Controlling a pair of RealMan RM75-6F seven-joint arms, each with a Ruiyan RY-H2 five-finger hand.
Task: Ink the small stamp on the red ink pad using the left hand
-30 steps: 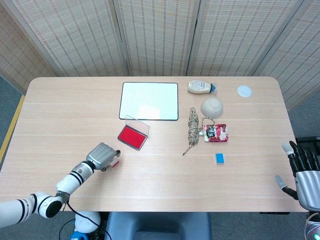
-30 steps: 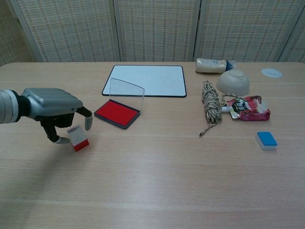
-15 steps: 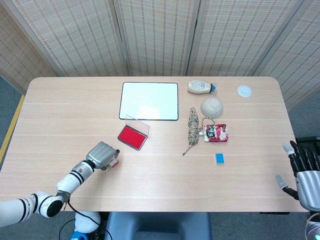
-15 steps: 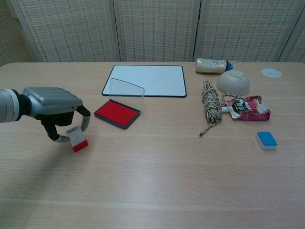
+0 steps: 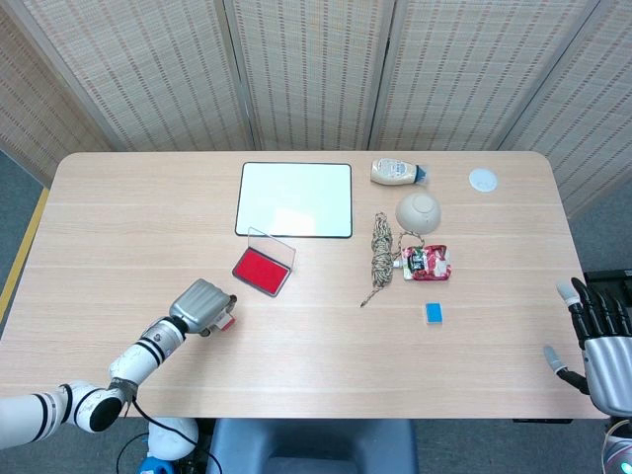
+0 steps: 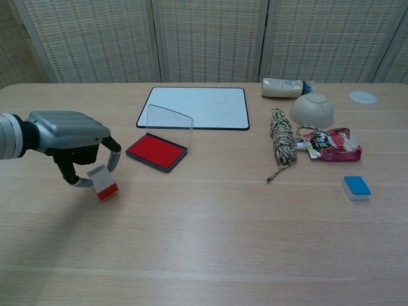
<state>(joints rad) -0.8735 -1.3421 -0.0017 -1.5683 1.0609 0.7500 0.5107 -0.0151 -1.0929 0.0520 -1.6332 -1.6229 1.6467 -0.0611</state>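
The small stamp (image 6: 104,182), white with a red base, hangs tilted just over the table, and my left hand (image 6: 69,136) pinches it from above between thumb and finger. In the head view only a corner of the stamp (image 5: 228,318) shows beside my left hand (image 5: 201,306). The red ink pad (image 6: 156,152) lies to the right of and beyond the stamp, apart from it, its clear lid standing open; in the head view the ink pad (image 5: 262,270) is up and to the right of the hand. My right hand (image 5: 597,341) hangs well above the table's near right corner, fingers spread, holding nothing.
A whiteboard (image 6: 194,106) lies behind the ink pad. To the right are a rope bundle (image 6: 279,141), an upturned bowl (image 6: 312,111), a sauce bottle (image 6: 284,87), a red snack packet (image 6: 331,145), a blue eraser (image 6: 356,187) and a white lid (image 6: 363,97).
My left hand has risen slightly and its fingers have closed in on the stamp, which has lifted a little. The right hand has not moved.
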